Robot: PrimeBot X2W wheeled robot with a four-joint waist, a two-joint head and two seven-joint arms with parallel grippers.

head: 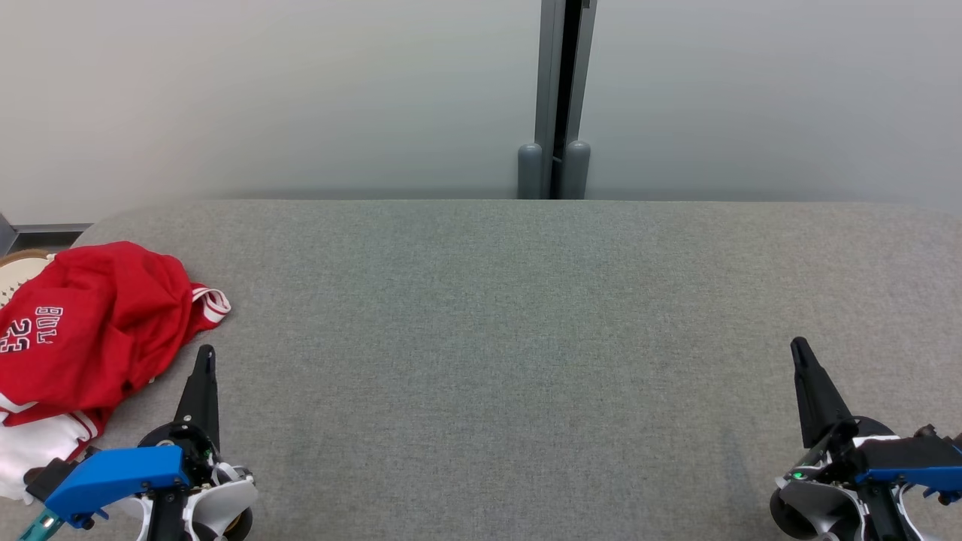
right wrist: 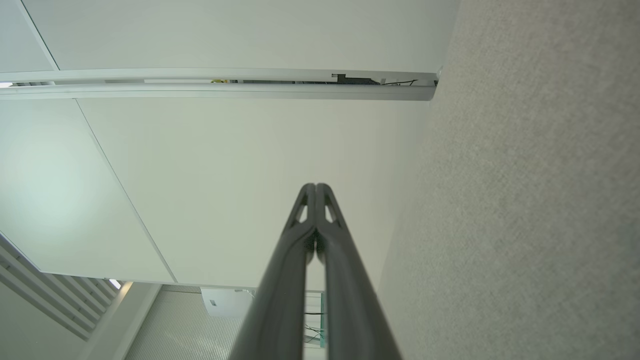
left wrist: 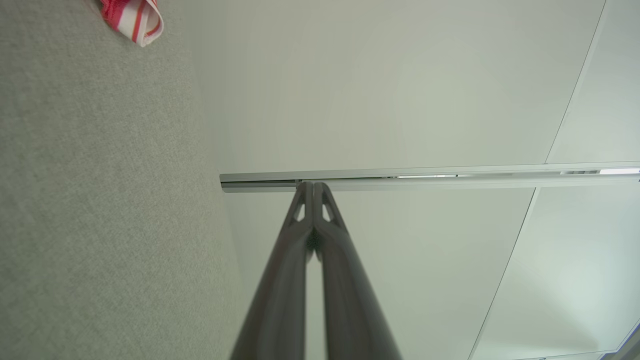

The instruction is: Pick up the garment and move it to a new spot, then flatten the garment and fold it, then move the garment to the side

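The garment, a red jersey with white trim and white lettering, lies crumpled in a heap at the left end of the table. Part of it runs out of the head view at the left side, so I cannot tell if some cloth hangs over the edge. One striped cuff sticks out toward the middle of the table.

The left jaws are pressed together and hold nothing. Their tip stands just beside the heap, near that cuff. The right jaws are also pressed together and empty, well apart from the garment at the other end of the table.

I think the first risk is in the grasp. The jaws must open before they reach the cloth, otherwise they will only push the heap further toward the left edge. A pinch on the cuff alone would probably lift one sleeve and drag the rest behind it, more twisted than now. The white part lies close to the blue housing of the left arm and may catch there. Behind the heap is a pale woven thing, which the cloth could snag on.
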